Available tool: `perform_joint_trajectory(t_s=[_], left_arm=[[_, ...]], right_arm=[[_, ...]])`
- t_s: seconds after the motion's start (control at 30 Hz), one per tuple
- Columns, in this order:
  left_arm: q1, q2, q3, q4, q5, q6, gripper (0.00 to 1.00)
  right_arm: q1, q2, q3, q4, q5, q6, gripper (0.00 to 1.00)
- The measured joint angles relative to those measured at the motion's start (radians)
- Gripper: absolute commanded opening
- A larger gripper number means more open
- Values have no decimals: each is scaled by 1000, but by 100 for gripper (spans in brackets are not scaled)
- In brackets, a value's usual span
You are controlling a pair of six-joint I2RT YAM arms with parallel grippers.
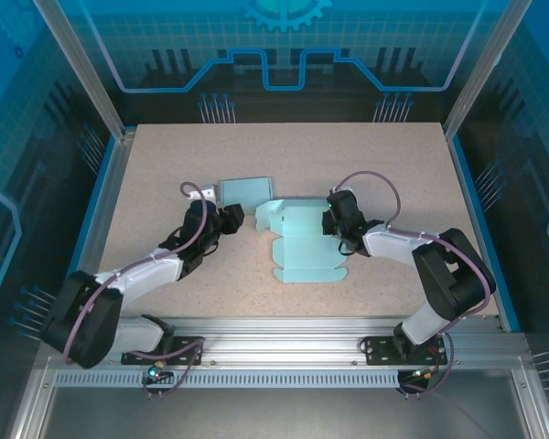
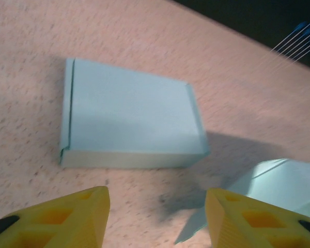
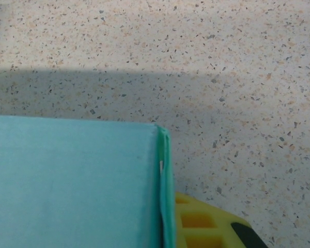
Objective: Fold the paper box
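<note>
Top external view has your paper box (image 1: pixel 304 247) at the centre of the table (image 1: pixel 403 165), mostly flat with only its far walls lifting, so most folds look left; right gripper (image 1: pixel 330 222) is pinched shut on its right wall, left gripper (image 1: pixel 241 219) hangs part open, empty, by a folded box (image 1: pixel 245 191).

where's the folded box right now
In the top view the folded box lies left of centre toward the far side of the table, just beyond the left gripper and up-left of the flat sheet.
</note>
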Motion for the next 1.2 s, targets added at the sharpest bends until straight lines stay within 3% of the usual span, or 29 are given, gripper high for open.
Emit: perform_joint_trajectory(t_s=[0.1, 0.3, 0.6, 1.2], left_arm=[[0, 98, 27, 2, 10, 18, 42], [-10, 211, 61, 67, 70, 38, 41], [-101, 323, 94, 181, 153, 45, 41], [-109, 334, 5, 372, 344, 146, 45]], right_arm=[[0, 0, 0, 8, -11, -3, 0], [0, 0, 0, 15, -18, -4, 0], [0, 9, 0, 14, -14, -9, 0], [0, 35, 24, 16, -16, -18, 0]])
